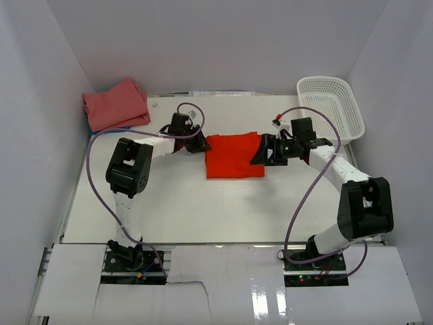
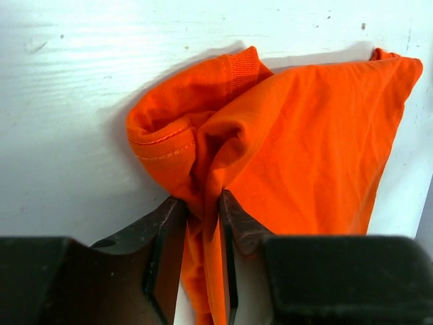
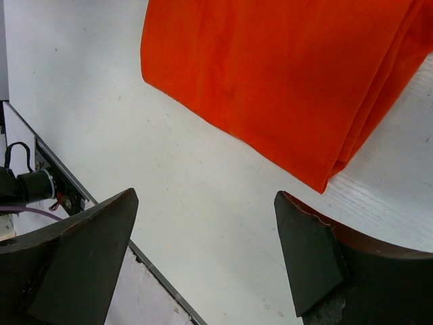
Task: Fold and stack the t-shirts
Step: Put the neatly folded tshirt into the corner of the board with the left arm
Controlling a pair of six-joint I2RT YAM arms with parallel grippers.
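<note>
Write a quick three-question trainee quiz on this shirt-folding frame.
1. True or false: the left gripper pinches the orange shirt.
2. The right gripper is: A open and empty, B shut on cloth, C out of view.
3. Fill in: the pink shirt lies at the table's far ___ corner.
Key: 1 true; 2 A; 3 left.

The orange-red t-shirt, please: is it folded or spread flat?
Folded: the orange-red t-shirt is a compact rectangle with layered edges, one end pinched in the left gripper.
</note>
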